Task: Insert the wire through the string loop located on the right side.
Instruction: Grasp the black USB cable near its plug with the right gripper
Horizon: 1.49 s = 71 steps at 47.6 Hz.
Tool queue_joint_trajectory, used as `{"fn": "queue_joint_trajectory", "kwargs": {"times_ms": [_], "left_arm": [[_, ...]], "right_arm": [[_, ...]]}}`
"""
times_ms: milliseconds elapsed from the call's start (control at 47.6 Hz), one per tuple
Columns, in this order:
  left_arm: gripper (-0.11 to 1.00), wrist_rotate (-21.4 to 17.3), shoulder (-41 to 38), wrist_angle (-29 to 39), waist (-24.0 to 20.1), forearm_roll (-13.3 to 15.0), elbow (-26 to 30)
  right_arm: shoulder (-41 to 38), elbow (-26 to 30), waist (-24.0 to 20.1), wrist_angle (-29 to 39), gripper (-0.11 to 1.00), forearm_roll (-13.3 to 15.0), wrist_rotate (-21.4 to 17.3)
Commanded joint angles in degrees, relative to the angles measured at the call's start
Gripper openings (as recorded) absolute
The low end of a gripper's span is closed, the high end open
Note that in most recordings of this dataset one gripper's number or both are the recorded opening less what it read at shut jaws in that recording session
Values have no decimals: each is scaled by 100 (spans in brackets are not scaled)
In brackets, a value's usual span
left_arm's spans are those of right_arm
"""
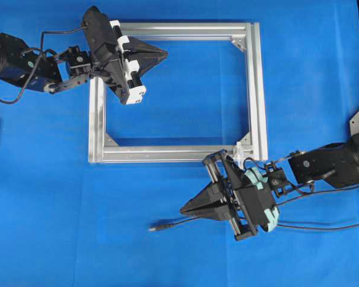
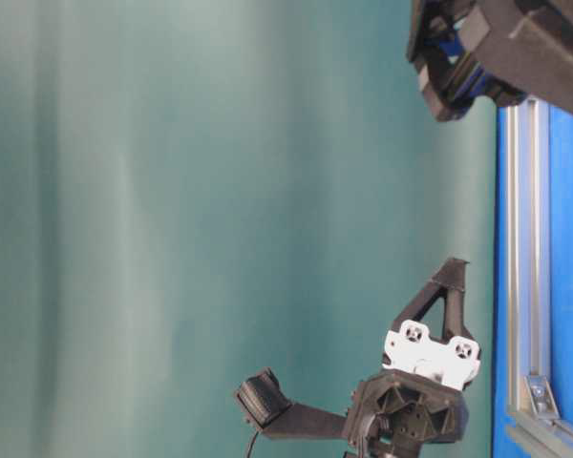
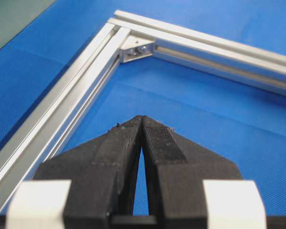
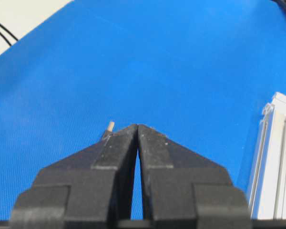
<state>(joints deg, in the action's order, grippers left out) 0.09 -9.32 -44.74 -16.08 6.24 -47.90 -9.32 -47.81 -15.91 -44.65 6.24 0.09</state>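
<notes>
We see both grippers pinched tight, empty: left gripper [image 1: 163, 54] over the aluminium frame [image 1: 258, 89], right gripper [image 1: 184, 210] above the wire [image 1: 167, 226] lying on blue mat [image 1: 78, 227]

right hand [image 4: 137, 128] closed, empty | wire [image 4: 109, 128] tip beside it | frame [image 4: 276, 162] right

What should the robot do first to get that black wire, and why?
Probably open the right claw and lower it over the wire's plug. Both claws are shut and hold nothing, the wire lies loose on the blue table just beside the right claw's tips, and the string loop on the frame has nothing through it.
</notes>
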Motion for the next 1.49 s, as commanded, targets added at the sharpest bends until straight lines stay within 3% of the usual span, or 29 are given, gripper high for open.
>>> {"fn": "queue_joint_trajectory", "kwargs": {"times_ms": [0, 126, 357, 547, 673, 883, 925, 1114, 1472], "left_arm": [[0, -9, 220, 62, 9, -79, 70], [0, -9, 229, 97, -35, -79, 44], [0, -9, 246, 97, -44, -88, 44], [0, -9, 255, 97, -35, -97, 44], [0, -9, 264, 97, -44, -88, 18], [0, -9, 281, 97, -44, -88, -9], [0, -9, 281, 97, -44, -97, -18], [0, -9, 281, 97, -44, -88, -18], [0, -9, 281, 141, -44, -88, -26]], "right_arm": [[193, 105, -62, -18, 0, -26, -44], [211, 114, -62, 193, -6, -70, -158], [211, 211, -158, 554, -6, -70, -773], [211, 237, -237, 615, 1, -70, -958], [211, 281, -272, 624, 21, -149, -958], [202, 290, -299, 826, 83, -562, -940], [193, 308, -308, 896, 88, -598, -940], [88, 404, -378, 1011, 81, -668, -932], [-756, 598, -563, 905, 81, -1424, -932]]}}
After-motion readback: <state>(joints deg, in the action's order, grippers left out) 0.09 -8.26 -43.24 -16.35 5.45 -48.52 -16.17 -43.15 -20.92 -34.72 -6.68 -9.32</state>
